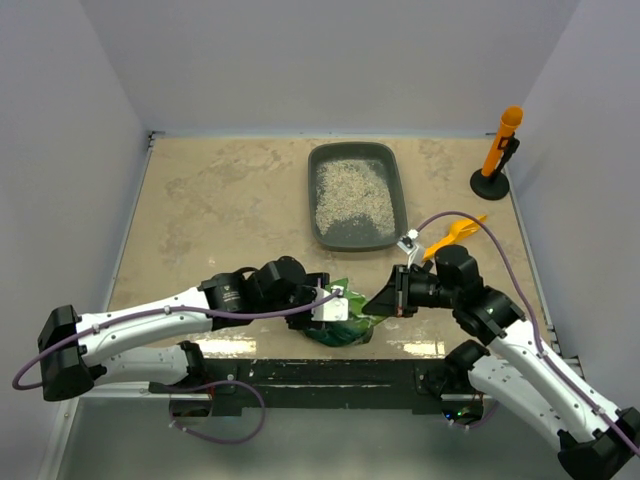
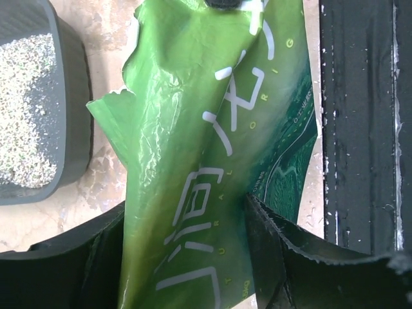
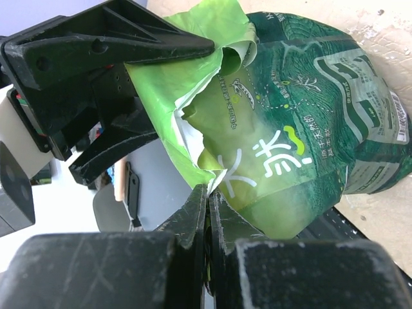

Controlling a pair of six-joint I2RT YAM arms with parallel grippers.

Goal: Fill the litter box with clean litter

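Right wrist view. The right gripper [image 3: 206,212] is at the bottom edge, its two black fingers [image 3: 190,222] pressed together on the torn edge of a glossy green printed bag [image 3: 296,141]. The bag, crumpled and marked with white characters, lies on the beige stone-look tabletop [image 3: 380,26]. The left gripper [image 3: 161,87] enters from the left, its black fingers straddling the bag's upper flap.

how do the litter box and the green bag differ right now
The litter box is a rigid dark grey tray lying flat and untouched mid-table; the green bag is glossy, crumpled and smaller, at the near edge with both grippers on it. The box holds a layer of clean litter; the bag's contents aren't visible.
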